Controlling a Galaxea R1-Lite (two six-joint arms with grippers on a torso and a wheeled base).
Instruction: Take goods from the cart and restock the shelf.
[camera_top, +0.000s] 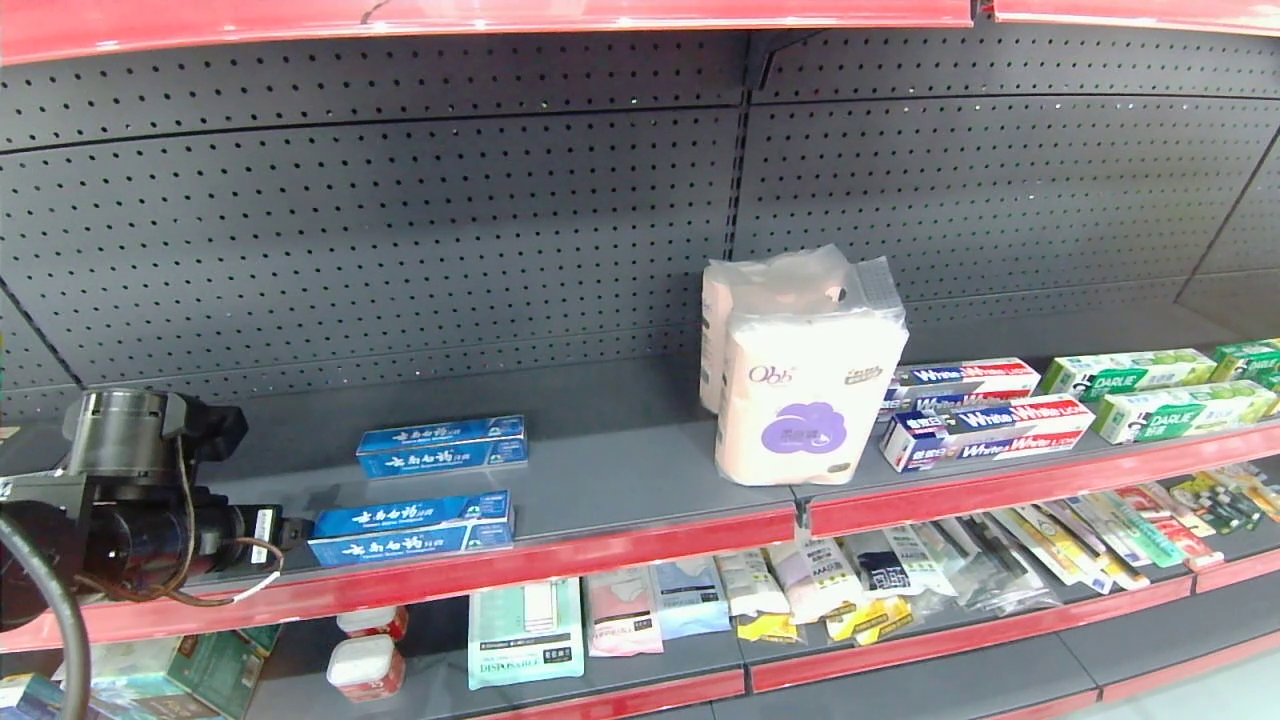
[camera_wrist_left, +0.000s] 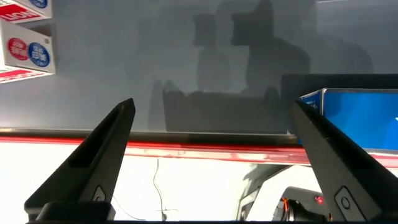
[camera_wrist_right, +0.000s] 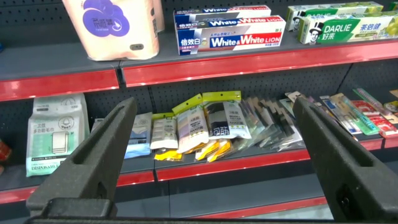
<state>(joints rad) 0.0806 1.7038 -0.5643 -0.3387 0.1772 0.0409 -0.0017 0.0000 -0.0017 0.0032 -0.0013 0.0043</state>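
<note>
Where the L arm (camera_top: 130, 500) sits at far left of the head view, its wrist is level w/ the shelf (camera_top: 600, 440), right at the red front lip (camera_top: 600, 550). L jaws: spread wide, nothing betw. them, pointing in over the lip onto bare grey shelf board.

Front blue box (camera_top: 412, 527), a single toothpaste box, lies along the lip just beside the arm's tip. In L wrist view its end shows close by one jaw; contact can't tell. Rear blue box (camera_top: 442, 446), also a single one, lies further back, apart from the front one. Both run lengthwise along the shelf.

R jaws: also spread wide, empty, held off in front of the shelving and facing it; lower-shelf goods show betw. them farther off.

Mid-shelf: tissue pack (camera_top: 800, 385), upright, clear wrap, near the front edge by the joint betw. two shelf bays. Just right of it, white toothpaste boxes (camera_top: 985, 420), front + back rows. The nearest is close to the pack; touching or not unclear. Further right, green toothpaste boxes (camera_top: 1170, 395), again front + back.

Lower shelf (camera_top: 950, 640): white pouch (camera_top: 525, 630) standing upright at left, then packets (camera_top: 800, 590) fanned out flat, overlapping, running right. Two small jars (camera_top: 365, 665), white w/ red, left of the pouch. Green cartons (camera_top: 190, 670) at bottom-left corner, below the arm; what they rest in can't tell.
</note>
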